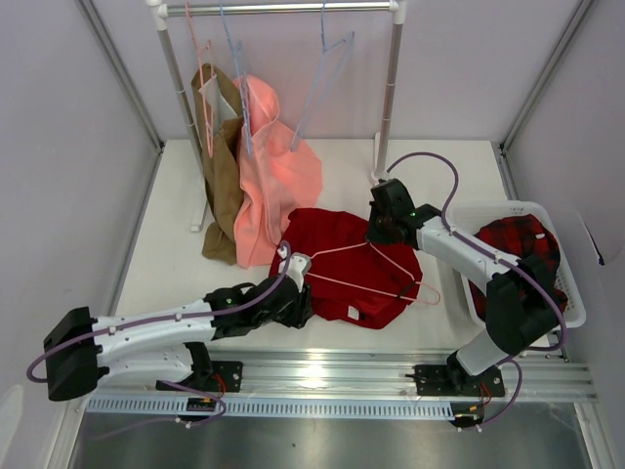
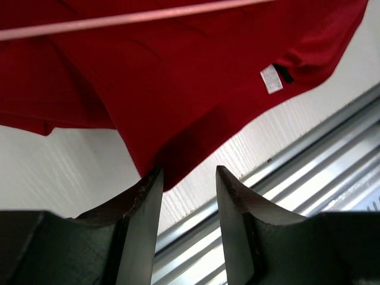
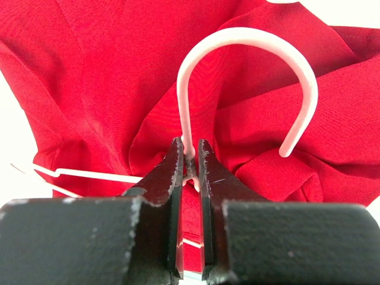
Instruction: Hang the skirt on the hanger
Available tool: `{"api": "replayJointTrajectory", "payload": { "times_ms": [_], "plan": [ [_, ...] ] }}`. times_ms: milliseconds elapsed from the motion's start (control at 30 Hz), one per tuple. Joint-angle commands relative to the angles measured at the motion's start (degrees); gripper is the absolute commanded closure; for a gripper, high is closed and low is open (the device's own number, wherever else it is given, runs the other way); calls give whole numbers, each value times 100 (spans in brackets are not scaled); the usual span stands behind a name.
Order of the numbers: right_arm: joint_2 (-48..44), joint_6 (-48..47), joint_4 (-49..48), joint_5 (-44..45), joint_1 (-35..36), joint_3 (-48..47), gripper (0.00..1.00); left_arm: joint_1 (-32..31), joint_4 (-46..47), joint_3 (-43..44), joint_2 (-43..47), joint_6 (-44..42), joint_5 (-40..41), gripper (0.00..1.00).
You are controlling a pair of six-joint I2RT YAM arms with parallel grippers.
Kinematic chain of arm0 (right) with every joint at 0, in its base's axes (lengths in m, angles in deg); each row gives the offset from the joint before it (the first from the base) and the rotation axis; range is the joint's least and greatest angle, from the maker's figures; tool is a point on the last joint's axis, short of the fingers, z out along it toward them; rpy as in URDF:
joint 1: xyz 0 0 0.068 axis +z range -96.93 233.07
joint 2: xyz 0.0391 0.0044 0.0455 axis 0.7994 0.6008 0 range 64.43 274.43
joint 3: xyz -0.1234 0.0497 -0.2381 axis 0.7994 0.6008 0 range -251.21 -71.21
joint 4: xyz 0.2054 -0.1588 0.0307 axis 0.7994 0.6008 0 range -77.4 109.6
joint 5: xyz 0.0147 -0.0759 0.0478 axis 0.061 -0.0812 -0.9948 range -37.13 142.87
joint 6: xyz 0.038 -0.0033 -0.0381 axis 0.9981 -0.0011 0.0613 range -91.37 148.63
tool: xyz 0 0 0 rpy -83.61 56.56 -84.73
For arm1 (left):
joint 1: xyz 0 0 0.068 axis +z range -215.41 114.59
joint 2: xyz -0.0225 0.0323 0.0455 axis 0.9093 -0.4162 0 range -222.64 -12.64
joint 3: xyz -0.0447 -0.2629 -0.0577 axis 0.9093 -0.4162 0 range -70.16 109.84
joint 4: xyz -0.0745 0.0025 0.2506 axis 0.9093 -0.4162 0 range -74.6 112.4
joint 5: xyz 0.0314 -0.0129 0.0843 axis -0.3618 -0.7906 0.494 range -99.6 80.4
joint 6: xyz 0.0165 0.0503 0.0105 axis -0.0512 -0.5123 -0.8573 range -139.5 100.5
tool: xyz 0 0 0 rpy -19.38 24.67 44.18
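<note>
**Top view.** Skirt point(image 1: 347, 262): dark red cloth, crumpled on the white surface point(image 1: 176, 264) between the two arms. Hanger point(image 1: 371, 289): thin pale pink wire, lying across the skirt. Left tool point(image 1: 298, 285) at the skirt's near-left edge; right tool point(image 1: 384, 232) at the hook end.

**Left wrist view.** Left tool released, fingers apart, with a hem corner at the gap, unclamped.

**Right wrist view.** Right tool clenched on the hanger's neck below the hook.

**Handling, judged.** Skirt soft, light and limp, apt to slide off wire; best pinched at a hemmed edge. Hanger light and springy; a neck grip suited it.
</note>
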Motion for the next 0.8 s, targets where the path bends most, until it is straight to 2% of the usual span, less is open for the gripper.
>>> {"api": "replayJointTrajectory", "payload": {
  "times_ms": [0, 433, 633, 667, 767],
  "plan": [
    [33, -61, -114, 50, -22, -222, 100, -24, 296, 414, -374, -98, 517, 54],
    [-11, -78, -123, -3, -57, -179, 100, 46, 420, 616, -796, 24, 614, 57],
    [-20, -87, -123, -29, -57, -205, 100, 125, 507, 634, -1068, 121, 676, 64],
    [-28, -104, -114, -29, -66, -205, 100, 151, 542, 634, -1078, 130, 711, 69],
    [-28, -122, -114, -38, -66, -214, 100, 204, 551, 634, -1113, 183, 807, 70]
  ]
}}
